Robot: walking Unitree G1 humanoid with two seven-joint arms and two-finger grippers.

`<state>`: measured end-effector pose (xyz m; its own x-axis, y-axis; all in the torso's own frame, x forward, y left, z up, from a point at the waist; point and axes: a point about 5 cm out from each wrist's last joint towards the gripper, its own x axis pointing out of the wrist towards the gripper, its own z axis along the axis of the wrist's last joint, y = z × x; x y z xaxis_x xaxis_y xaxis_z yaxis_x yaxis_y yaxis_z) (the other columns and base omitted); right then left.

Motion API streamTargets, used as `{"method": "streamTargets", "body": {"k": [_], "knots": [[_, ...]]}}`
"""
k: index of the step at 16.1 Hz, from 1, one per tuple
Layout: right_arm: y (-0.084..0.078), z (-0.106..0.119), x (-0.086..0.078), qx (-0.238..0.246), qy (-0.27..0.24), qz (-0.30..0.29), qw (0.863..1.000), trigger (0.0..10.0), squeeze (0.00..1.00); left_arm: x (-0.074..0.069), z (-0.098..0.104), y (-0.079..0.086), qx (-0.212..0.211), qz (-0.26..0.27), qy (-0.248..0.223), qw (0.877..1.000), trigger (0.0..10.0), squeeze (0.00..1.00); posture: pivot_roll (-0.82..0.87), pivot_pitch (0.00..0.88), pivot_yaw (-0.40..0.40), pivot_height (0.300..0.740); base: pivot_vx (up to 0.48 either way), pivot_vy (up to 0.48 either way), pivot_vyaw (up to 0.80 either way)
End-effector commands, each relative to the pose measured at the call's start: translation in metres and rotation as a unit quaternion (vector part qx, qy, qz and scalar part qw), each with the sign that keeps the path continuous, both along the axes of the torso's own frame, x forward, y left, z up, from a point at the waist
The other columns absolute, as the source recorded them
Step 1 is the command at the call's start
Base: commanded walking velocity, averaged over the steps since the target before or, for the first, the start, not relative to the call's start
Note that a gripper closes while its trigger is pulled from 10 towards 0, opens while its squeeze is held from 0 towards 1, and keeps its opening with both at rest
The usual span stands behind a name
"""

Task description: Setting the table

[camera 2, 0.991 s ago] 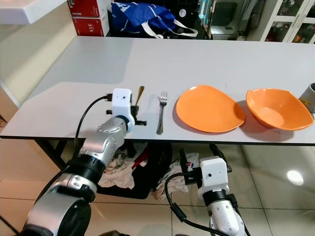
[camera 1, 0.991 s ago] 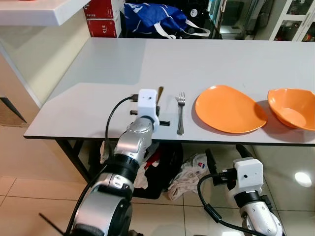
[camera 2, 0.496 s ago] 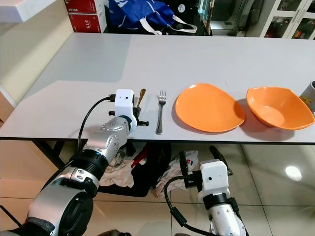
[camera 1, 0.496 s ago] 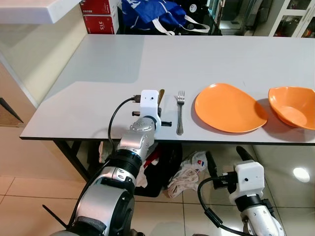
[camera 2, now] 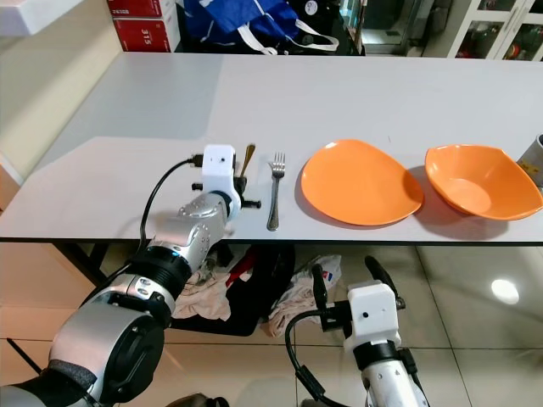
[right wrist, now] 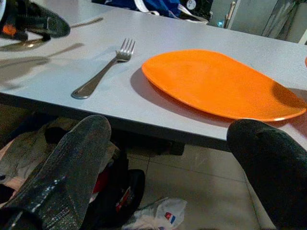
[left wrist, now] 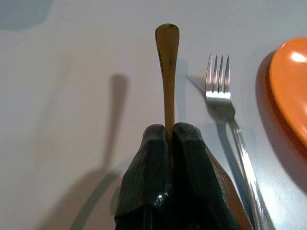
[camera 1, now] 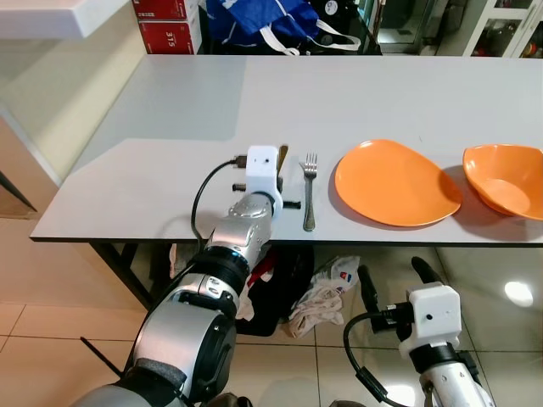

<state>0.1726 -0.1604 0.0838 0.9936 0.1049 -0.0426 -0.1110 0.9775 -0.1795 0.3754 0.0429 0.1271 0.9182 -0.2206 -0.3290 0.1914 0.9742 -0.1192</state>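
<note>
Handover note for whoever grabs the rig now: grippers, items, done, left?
Left gripper: shut on a gold utensil, handle sticking out ahead, over the table just left of the fork.
Right gripper: open, idle below the table edge.
Done: fork lies left of the plate; bowl sits to the plate's right.
Left: set the utensil down and release it.

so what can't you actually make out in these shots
- Gold utensil: its working end is hidden between the left gripper jaws in the left wrist view, and behind the wrist camera housing in the eye views, so spoon or knife is unclear.
- Cup: cut off by the right edge of the right eye view.
- Items under the table: cloths and a bag, shaded, too jumbled to identify.
</note>
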Motion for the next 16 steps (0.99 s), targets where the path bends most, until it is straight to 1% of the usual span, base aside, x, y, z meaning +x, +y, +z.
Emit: {"method": "streamTargets", "body": {"k": [1,3,4,10,11,14,16], "knots": [[0.001,0.004,0.0,-0.001,-0.003,-0.004,1.0,10.0,0.0,-0.006,0.008,-0.032,-0.024,-0.032,-0.005,0.999,0.0,0.0,-0.29,0.039,0.048,0.736,0.0,0.0,0.0],[0.001,0.004,0.0,-0.001,-0.002,-0.003,1.0,10.0,0.0,-0.004,0.008,-0.029,-0.029,-0.015,-0.008,0.999,0.0,0.0,-0.29,0.035,0.045,0.736,0.0,-0.139,0.0],[0.0,0.004,0.001,-0.002,-0.002,-0.002,1.0,10.0,0.0,-0.004,0.007,-0.026,-0.03,-0.002,-0.007,1.0,0.0,0.0,-0.29,0.034,0.043,0.736,0.0,-0.48,0.0],[0.002,0.002,0.0,0.001,0.003,0.001,1.0,10.0,0.0,-0.001,0.007,-0.019,-0.032,0.016,-0.016,0.999,0.0,0.0,-0.27,0.029,0.046,0.736,0.0,-0.449,0.0],[0.003,0.002,0.001,0.004,0.003,0.002,1.0,10.0,0.0,0.001,0.009,-0.013,-0.03,0.035,-0.024,0.999,0.0,0.0,-0.27,0.028,0.047,0.736,0.0,0.0,0.0],[0.005,0.004,0.001,0.012,-0.002,0.01,1.0,10.0,0.0,0.004,0.011,-0.008,-0.026,0.043,-0.036,0.998,0.0,0.0,-0.26,0.03,0.046,0.736,0.0,0.0,0.0],[0.003,0.017,-0.004,0.024,-0.013,0.04,0.999,10.0,0.0,0.005,0.014,-0.003,-0.02,0.052,-0.047,0.997,0.0,0.0,-0.26,0.035,0.042,0.736,0.441,0.0,0.0]]}}
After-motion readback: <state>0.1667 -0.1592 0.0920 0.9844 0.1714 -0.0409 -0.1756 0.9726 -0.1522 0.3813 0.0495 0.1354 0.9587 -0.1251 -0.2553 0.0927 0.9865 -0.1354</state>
